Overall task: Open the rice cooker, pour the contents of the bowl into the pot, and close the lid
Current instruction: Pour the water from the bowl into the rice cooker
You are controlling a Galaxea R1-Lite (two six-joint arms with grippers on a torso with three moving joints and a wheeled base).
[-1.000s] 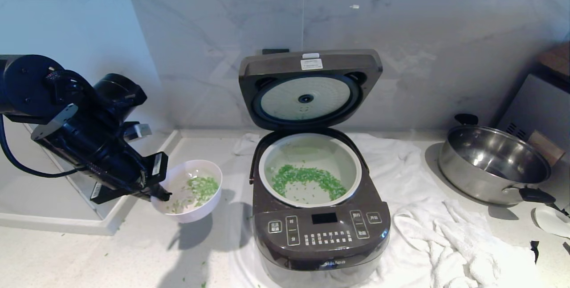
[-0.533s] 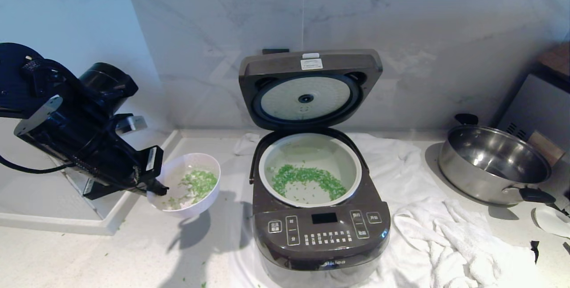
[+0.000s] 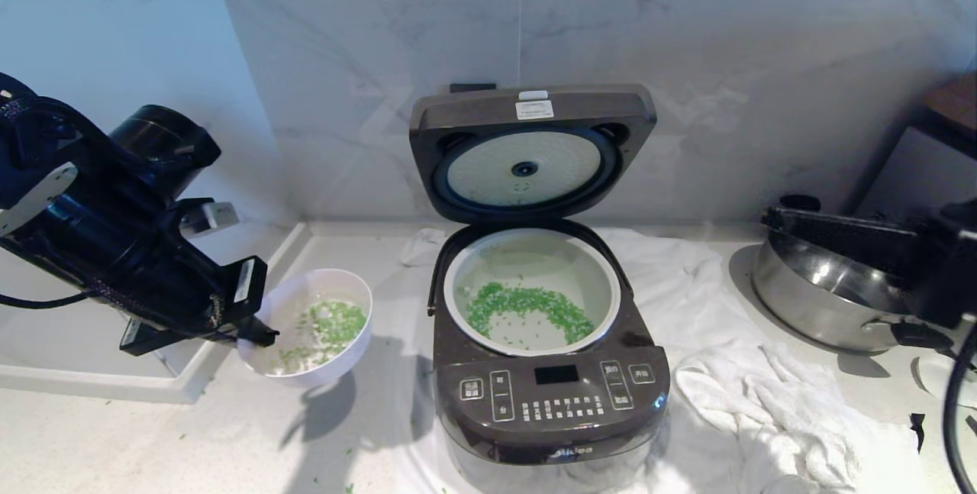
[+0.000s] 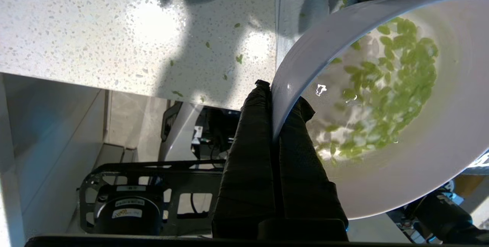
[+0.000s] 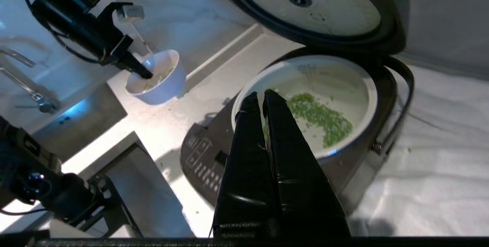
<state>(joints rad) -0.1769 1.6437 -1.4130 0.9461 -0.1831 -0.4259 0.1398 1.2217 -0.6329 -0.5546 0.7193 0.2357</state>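
Right tool [image 5: 259, 96] newly beside steel pot [image 3: 824, 303], fingers together.

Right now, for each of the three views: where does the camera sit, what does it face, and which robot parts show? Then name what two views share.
Head view: above, facing the open rice cooker; both arms show at the edges.
Left wrist view: behind the left gripper, shut on the bowl rim.
Right wrist view: behind the shut right gripper, facing the pot.
Shared: all three show the bowl; head and right wrist show the lid.
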